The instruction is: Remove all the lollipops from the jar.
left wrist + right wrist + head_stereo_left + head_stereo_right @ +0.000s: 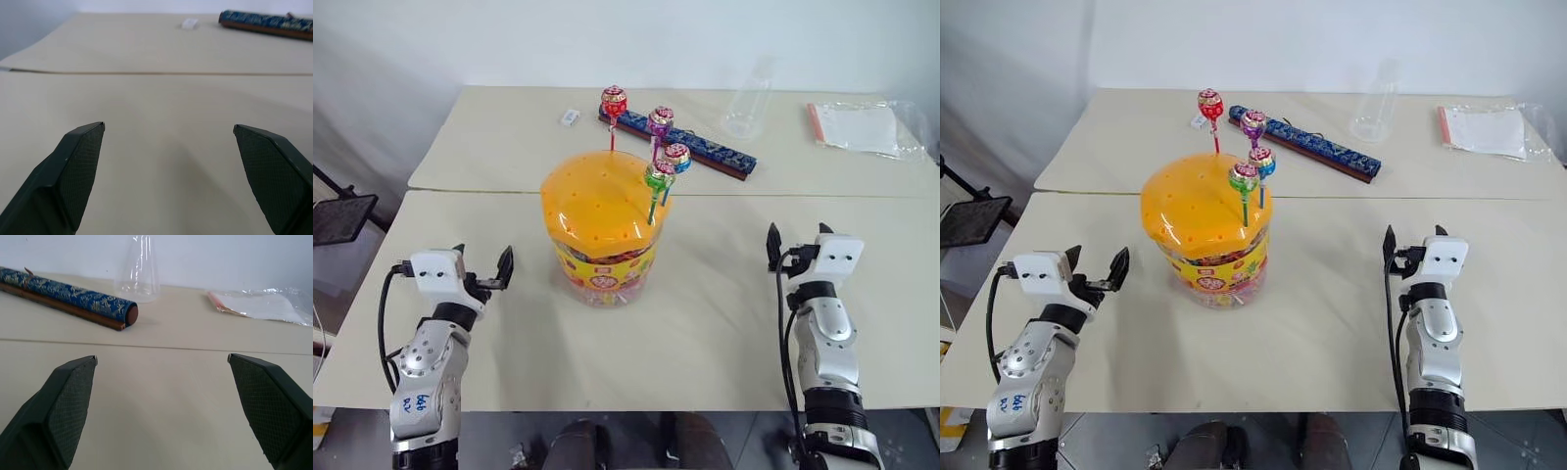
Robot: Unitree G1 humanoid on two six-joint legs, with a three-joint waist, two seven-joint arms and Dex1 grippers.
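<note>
nothing out yet: all four lollipops (658, 178) stand in the jar (602, 227) lid's holes; left gripper (480, 264) and right gripper (798, 245) both gape wide, empty.

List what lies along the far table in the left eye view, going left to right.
Small white block → blue patterned roll → clear plastic bottle → plastic-wrapped papers.

Blue patterned roll (683, 145) sits at 12 o'clock, clear bottle (748, 101) and plastic sleeve (867, 127) toward 1-2, small white block (570, 117) around 11.
</note>
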